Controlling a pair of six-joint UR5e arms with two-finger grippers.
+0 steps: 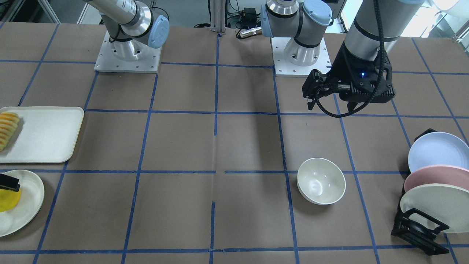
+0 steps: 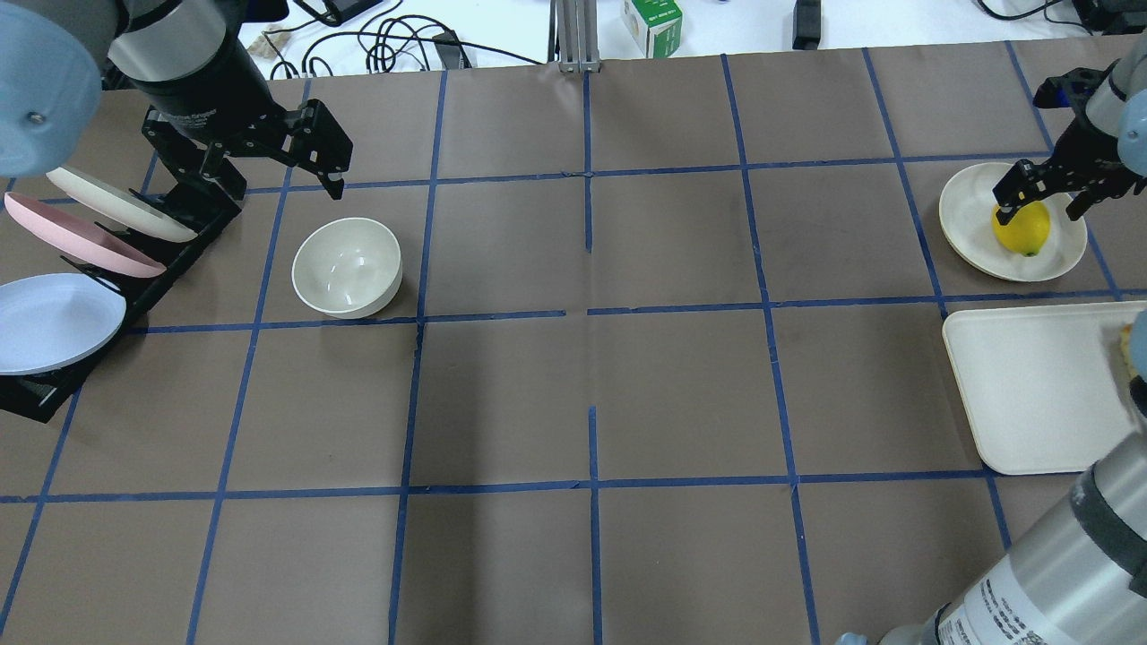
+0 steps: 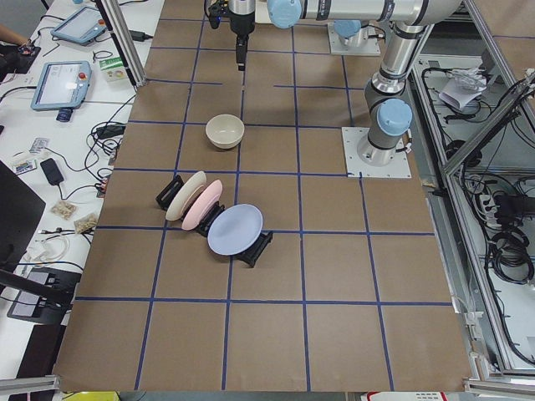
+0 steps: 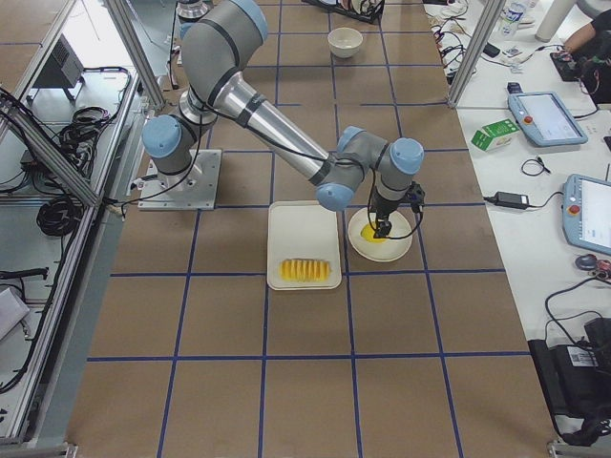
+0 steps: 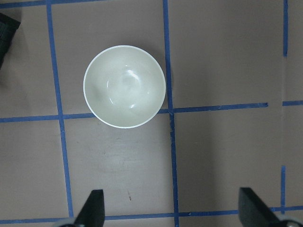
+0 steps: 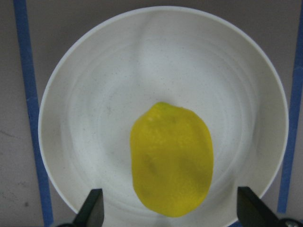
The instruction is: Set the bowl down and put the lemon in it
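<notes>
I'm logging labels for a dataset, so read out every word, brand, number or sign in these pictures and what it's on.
Nothing can be read for certain.
White sticker on the grey right arm: print too small.
White lettering on the black wrist of the left arm: blurred.
Green and white carton: print too small.
Cream-white round bowl and yellow oval lemon: no markings.

We lose part of the lemon (image 1: pixel 10 201) and the row of slices (image 1: pixel 8 129) to the front-facing view's edge; overhead, the right edge cuts off most of that row.
</notes>
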